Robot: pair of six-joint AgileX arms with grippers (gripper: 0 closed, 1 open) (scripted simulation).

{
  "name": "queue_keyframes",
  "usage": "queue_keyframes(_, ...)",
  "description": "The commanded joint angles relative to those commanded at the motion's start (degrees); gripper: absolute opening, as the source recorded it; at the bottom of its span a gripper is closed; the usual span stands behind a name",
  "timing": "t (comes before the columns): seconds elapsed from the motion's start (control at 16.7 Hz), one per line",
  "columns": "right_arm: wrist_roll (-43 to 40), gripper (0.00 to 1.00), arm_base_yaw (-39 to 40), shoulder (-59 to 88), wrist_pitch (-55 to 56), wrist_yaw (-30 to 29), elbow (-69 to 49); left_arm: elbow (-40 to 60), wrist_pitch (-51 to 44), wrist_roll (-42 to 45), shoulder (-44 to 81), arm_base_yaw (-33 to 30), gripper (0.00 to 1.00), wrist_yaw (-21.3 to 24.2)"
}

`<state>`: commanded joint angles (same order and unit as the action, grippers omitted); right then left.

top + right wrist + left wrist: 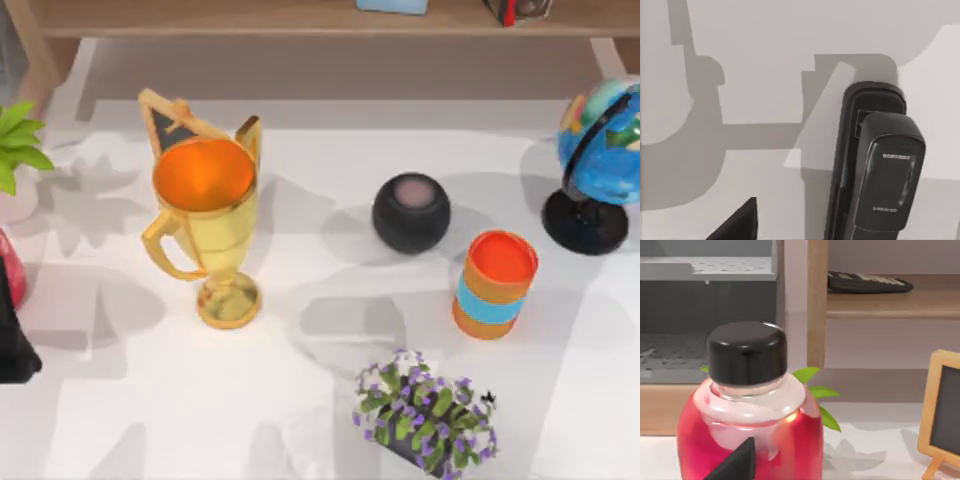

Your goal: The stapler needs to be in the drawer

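where the right wrist view looks down on the white table (740, 60), the black stapler (875, 170) lies flat on it, its long body running away from the camera, with hard-edged shadows falling across the surface beside it; a dark fingertip (737, 222) of the right gripper pokes in at the edge of that view, apart from the stapler, and i cannot tell whether that gripper is parted or closed. in the left wrist view a red bottle (747, 435) with a black cap (746, 357) stands close in front of the camera, a dark fingertip (737, 465) of the left gripper showing against its lower body, and again i cannot tell how the fingers stand. behind the bottle sit green leaves (815, 390), a grey drawer unit (705, 315), a wooden shelf (890, 302) carrying a dark calculator (867, 282), and the corner of a small framed chalkboard (945, 415). from above, the table holds a gold trophy (205, 225) with the chalkboard just behind it, a round black speaker (411, 212), an orange and blue cup (495, 285), a globe (600, 160) at the right side, a pot of purple flowers (425, 415) near the front, and a green plant (18, 140) at the left edge, where a dark part of the left arm (15, 340) comes in beside the red bottle.
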<state>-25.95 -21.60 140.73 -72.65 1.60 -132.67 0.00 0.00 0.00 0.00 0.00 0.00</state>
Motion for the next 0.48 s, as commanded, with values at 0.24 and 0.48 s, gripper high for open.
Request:
queue_keyframes(0.24,-7.8,1.00,-2.6,-9.6,14.6,3.1,9.5,0.0,0.0,0.0,0.0,0.0,1.00,0.0)
queue_keyframes(0.48,-17.3,1.00,-9.1,-17.9,35.7,6.5,21.9,0.0,0.0,0.0,0.0,0.0,1.00,0.0)
